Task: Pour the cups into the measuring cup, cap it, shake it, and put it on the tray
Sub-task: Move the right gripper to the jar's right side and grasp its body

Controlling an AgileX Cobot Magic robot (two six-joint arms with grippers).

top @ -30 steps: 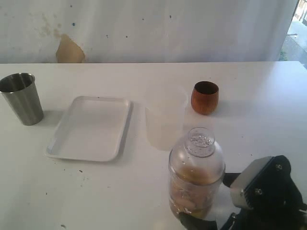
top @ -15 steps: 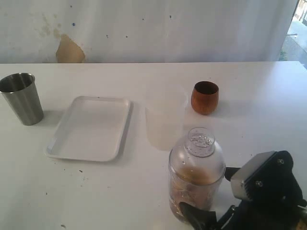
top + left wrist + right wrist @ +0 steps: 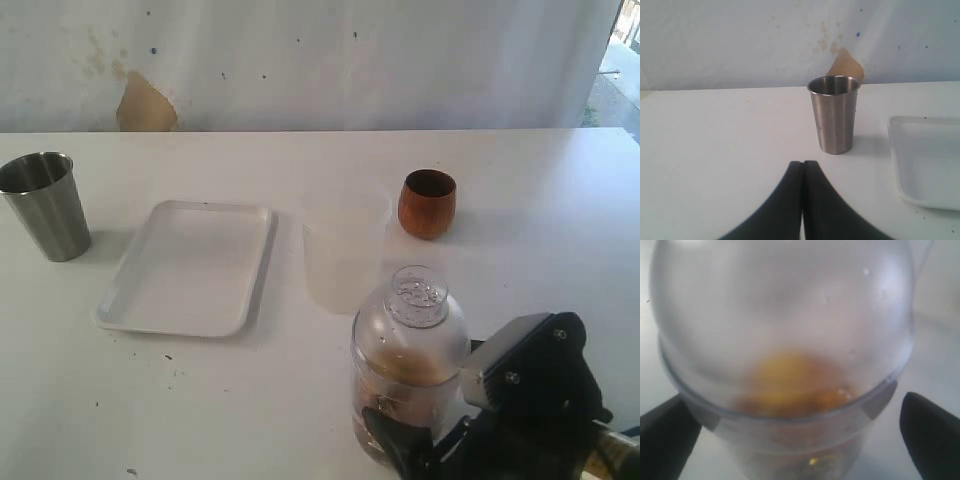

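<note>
The clear measuring cup (image 3: 410, 365) stands near the table's front edge with its domed, narrow-necked top on and brown-orange contents inside. It fills the right wrist view (image 3: 785, 355). My right gripper (image 3: 430, 452) is open around its base, one dark finger on each side (image 3: 797, 440), with a gap showing at one finger. The steel tumbler (image 3: 45, 205) stands upright at far left, in front of my left gripper (image 3: 803, 165), which is shut and empty. The wooden cup (image 3: 427, 203) stands upright behind the measuring cup. The white tray (image 3: 190, 265) lies between them.
A frosted translucent plastic cup (image 3: 343, 255) stands just right of the tray, between the measuring cup and the back of the table. In the left wrist view the tray's corner (image 3: 927, 165) lies beside the tumbler (image 3: 834, 114). A white wall backs the table.
My right gripper has slid left toward the measuring cup, and a dark finger now shows in front of its base. The measuring cup and everything else have stayed put.
</note>
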